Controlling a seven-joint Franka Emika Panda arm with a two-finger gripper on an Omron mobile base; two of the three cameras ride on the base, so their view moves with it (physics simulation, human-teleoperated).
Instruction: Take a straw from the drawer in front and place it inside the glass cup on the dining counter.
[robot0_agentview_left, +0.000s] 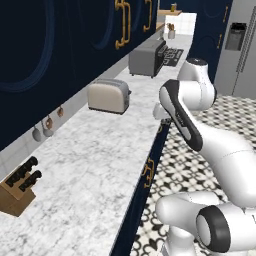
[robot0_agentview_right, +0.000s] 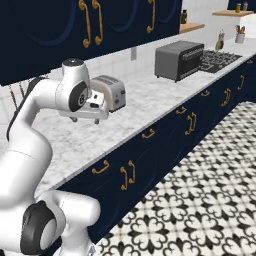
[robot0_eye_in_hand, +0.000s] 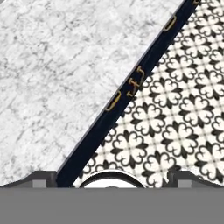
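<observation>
The task is judged to be at its very start. The end effector is held high over the front edge of the marble worktop, its jaws spread wide and nothing gripped between them. The drawer with the small curved brass handle is seen shut in the navy front below the worktop edge, beside a pair of vertical door handles. The straw is presumably still inside it. A toaster and a knife block stand on the worktop. Opening the drawer, picking the straw and carrying it to the glass cup are all left to be done.
</observation>
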